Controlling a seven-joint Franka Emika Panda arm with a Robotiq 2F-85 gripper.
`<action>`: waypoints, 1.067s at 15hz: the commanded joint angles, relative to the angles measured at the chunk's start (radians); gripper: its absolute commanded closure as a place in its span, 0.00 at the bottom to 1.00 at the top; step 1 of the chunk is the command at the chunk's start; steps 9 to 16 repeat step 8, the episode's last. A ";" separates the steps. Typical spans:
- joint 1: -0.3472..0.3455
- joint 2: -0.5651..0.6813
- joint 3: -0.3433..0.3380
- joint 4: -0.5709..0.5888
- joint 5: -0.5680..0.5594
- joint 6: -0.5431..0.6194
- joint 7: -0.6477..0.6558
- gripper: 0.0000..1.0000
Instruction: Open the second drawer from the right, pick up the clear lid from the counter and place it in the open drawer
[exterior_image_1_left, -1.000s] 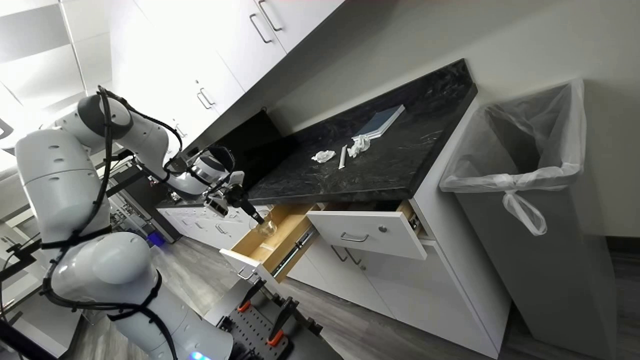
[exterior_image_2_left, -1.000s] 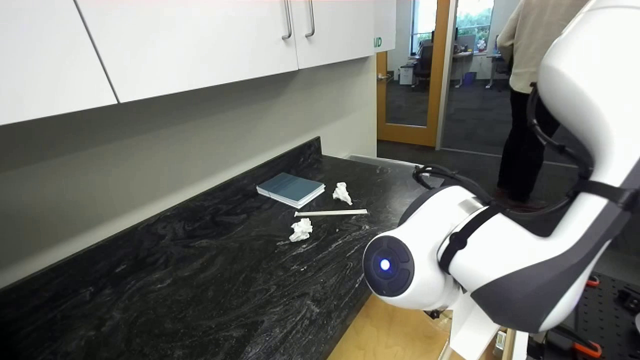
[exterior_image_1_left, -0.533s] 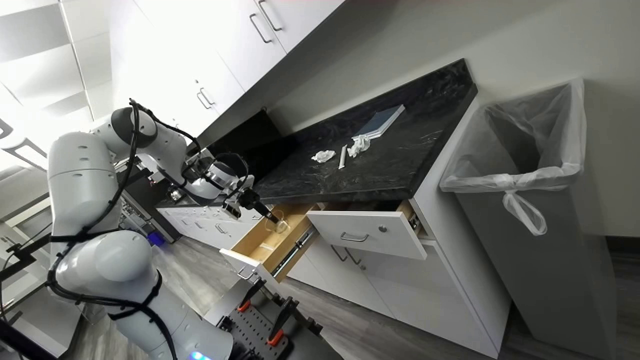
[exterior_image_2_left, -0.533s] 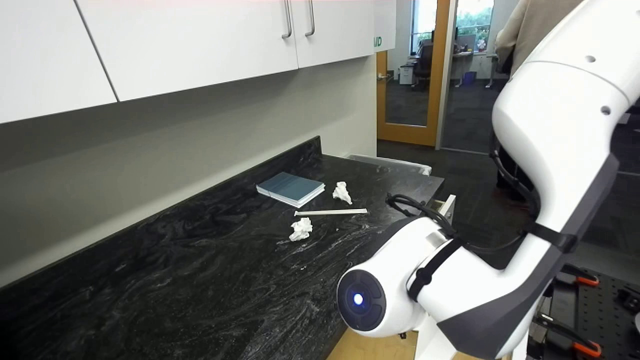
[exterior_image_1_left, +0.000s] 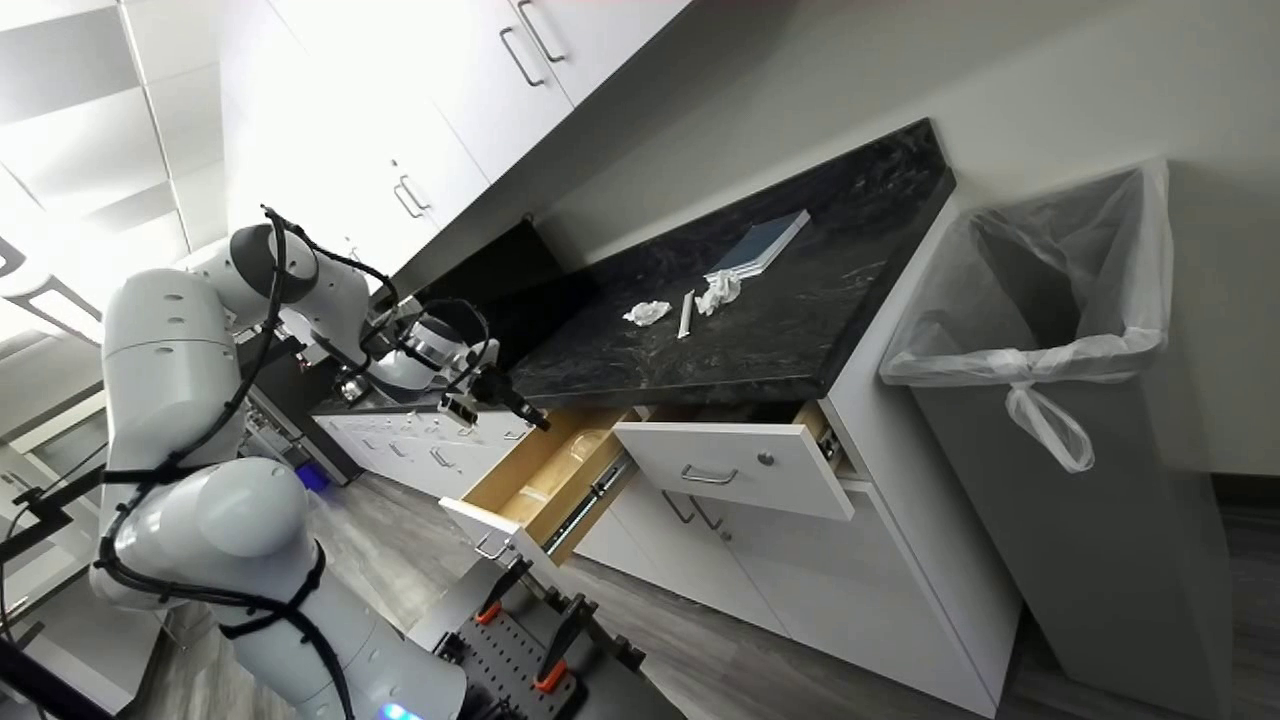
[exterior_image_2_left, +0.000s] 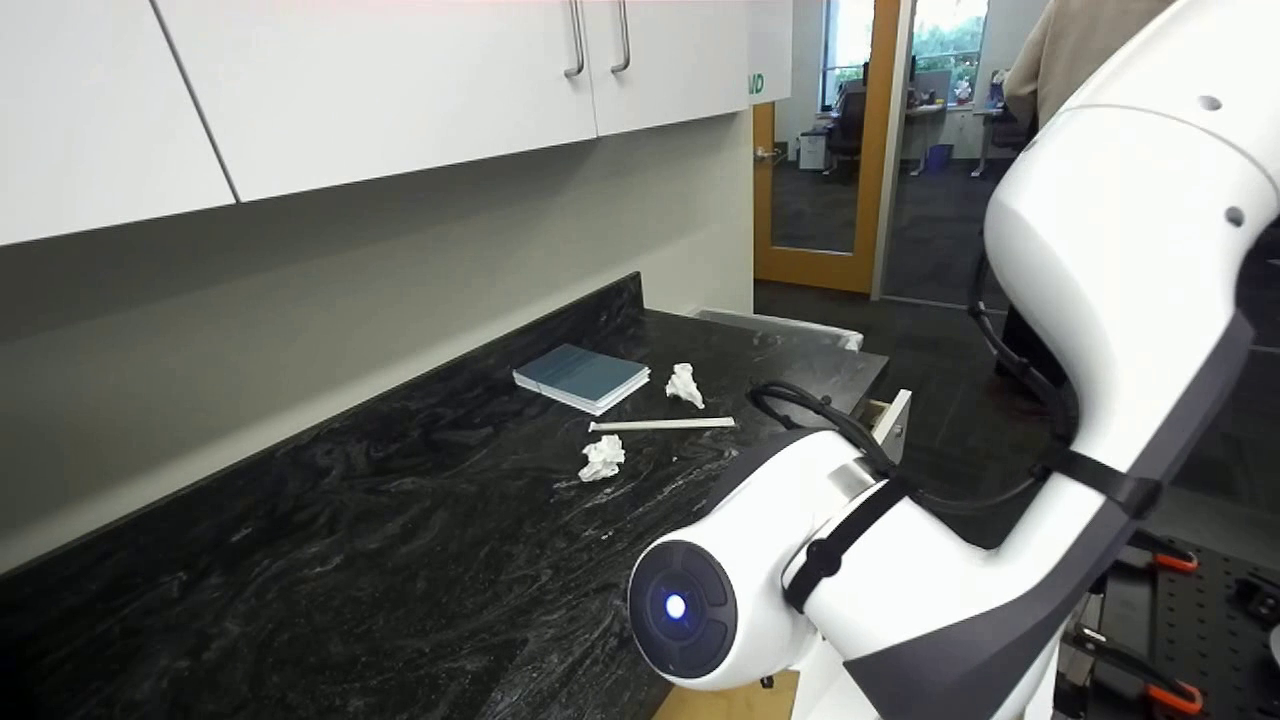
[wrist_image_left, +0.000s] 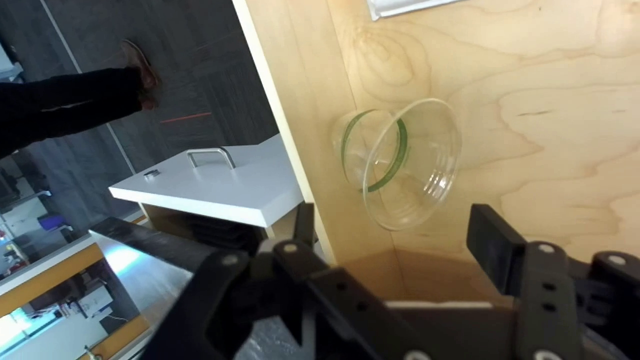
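Note:
The second drawer from the right (exterior_image_1_left: 575, 505) is pulled out, its tan wooden inside showing; part of it shows in an exterior view (exterior_image_2_left: 735, 700). Inside, the clear lid (wrist_image_left: 441, 182), a see-through domed piece with a green band, lies tipped on its side against the drawer wall. In an exterior view the lid (exterior_image_1_left: 588, 445) is only a faint shape on the drawer floor. Above the drawer, my gripper (wrist_image_left: 394, 220) stands open, its fingers apart with nothing between them and the lid beyond the tips. The black counter (exterior_image_1_left: 720, 365) runs behind the drawer.
Beside it, a wider white drawer (exterior_image_1_left: 740, 465) is partly out. On the counter are a blue book (exterior_image_2_left: 582, 375), crumpled tissues (exterior_image_2_left: 602, 458) and a white stick (exterior_image_2_left: 662, 425). A flat white item (wrist_image_left: 400, 6) lies in the wooden drawer. A lined bin (exterior_image_1_left: 1060, 480) stands past the counter's end.
The arm first shifted over the drawer with the lid at its fingertips. The gripper has since opened, the lid has dropped to the drawer floor, and the gripper has moved slightly away.

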 joint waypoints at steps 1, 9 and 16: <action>0.021 -0.125 -0.002 -0.038 0.017 -0.052 0.017 0.00; -0.049 -0.392 0.017 -0.120 0.065 -0.003 0.020 0.00; -0.049 -0.392 0.017 -0.120 0.065 -0.003 0.020 0.00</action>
